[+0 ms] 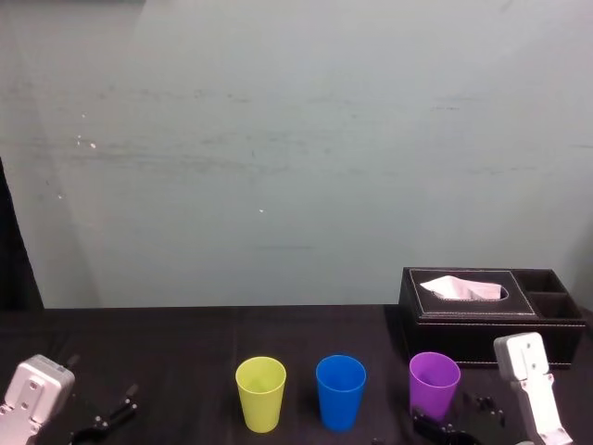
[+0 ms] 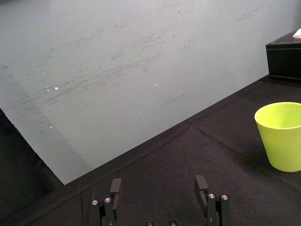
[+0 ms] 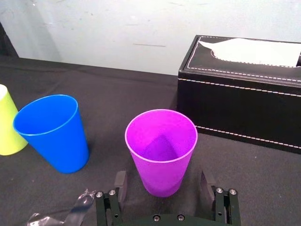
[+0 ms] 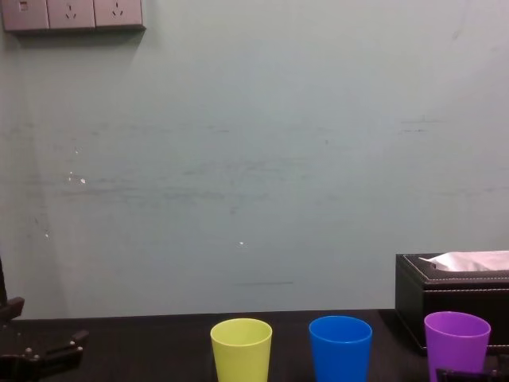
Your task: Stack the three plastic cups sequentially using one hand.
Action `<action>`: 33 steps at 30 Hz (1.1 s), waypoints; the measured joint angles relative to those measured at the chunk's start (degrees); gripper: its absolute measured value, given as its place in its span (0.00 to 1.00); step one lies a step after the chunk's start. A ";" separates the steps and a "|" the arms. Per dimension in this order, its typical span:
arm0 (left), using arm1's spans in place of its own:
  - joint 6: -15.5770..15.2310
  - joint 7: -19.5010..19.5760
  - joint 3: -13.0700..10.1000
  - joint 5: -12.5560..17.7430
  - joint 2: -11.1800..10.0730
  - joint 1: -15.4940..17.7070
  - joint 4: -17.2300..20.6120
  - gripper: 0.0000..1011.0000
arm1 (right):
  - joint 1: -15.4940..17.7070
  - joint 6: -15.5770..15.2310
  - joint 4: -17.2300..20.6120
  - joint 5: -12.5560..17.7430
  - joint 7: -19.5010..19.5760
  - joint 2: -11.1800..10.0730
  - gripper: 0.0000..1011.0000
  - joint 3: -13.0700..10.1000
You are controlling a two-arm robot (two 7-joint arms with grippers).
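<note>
Purple cup (image 1: 435, 385) upright by the tabletop's (image 1: 167, 371) near edge toward its right end, just in front of the black tissue box (image 1: 491, 301); blue cup (image 1: 340, 391) and yellow-green cup (image 1: 260, 393) in the same row leftward, all apart. From the left wrist: left claw (image 2: 158, 184) released, empty, low near the left end, clear of the yellow-green cup. From the right wrist: right claw (image 3: 163, 178) released, fingers (image 3: 120, 180) flanking the purple cup's lower wall, seemingly not yet touching. From the chest: three rims level, none nested. Likely step: grasping the purple cup. Centre first, clench gently, lift straight up, then lower squarely into the blue cup.
</note>
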State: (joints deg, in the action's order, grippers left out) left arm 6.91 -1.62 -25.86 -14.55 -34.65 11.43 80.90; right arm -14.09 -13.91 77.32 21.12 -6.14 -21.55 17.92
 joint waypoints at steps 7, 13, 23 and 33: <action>0.00 0.00 0.00 0.00 0.00 0.00 0.00 0.99 | -1.08 0.81 -2.12 -1.28 -0.74 1.24 0.99 -0.04; 0.00 0.00 0.00 0.00 0.00 0.00 0.00 0.99 | -1.66 1.31 -3.30 -2.40 -1.04 2.08 0.99 -0.26; 0.00 0.00 0.00 0.00 0.00 0.00 0.00 0.99 | -1.96 1.57 -3.98 -3.93 -1.08 3.25 0.99 -1.07; 0.00 0.00 0.00 0.00 0.00 0.00 0.00 0.99 | -2.79 1.37 -5.47 -5.29 -1.16 4.65 0.99 -1.71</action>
State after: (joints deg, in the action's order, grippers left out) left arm 6.91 -1.62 -25.86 -14.55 -34.65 11.43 80.90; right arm -16.88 -12.54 71.84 15.83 -7.30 -16.90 16.21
